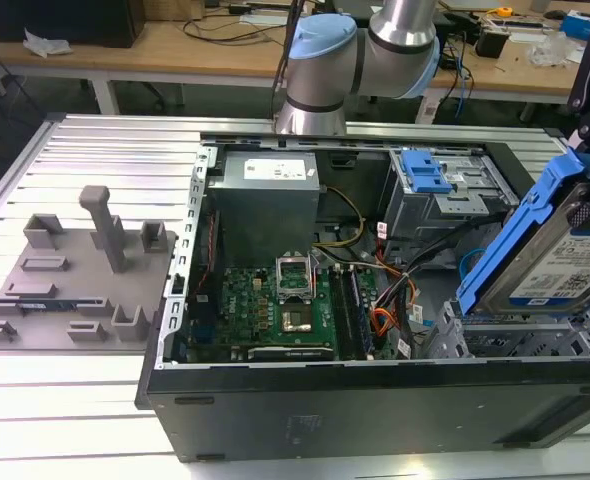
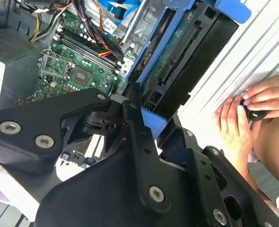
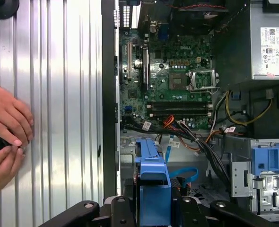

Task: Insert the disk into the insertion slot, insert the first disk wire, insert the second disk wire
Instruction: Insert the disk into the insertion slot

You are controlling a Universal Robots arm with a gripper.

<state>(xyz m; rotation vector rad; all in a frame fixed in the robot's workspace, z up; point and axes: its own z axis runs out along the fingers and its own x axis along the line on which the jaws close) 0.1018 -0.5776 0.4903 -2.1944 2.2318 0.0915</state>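
Note:
My gripper [image 1: 587, 140] is shut on the disk [image 1: 565, 250], a silver drive with a white label in a bright blue carrier. I hold it tilted, one end raised, at the exterior view's right. It hangs just above the insertion slot [image 1: 515, 340], the silver perforated cage in the case's near right corner. In the second wrist view the black fingers [image 2: 135, 111] clamp the carrier's end, and the disk's [image 2: 177, 52] green circuit side shows. In the first wrist view the blue carrier [image 3: 153, 184] runs out from the gripper [image 3: 153, 205] over the cage. A loose blue cable [image 3: 184, 172] lies in the case beside it.
The open computer case holds a motherboard [image 1: 275, 300], a power supply [image 1: 265, 190] and a darker cage with a blue latch [image 1: 425, 175]. A bundle of cables [image 3: 205, 151] crosses near the slot. A person's hands [image 3: 7, 127] rest on the ribbed table beside the case. A grey fixture plate [image 1: 65, 280] lies on the exterior view's left.

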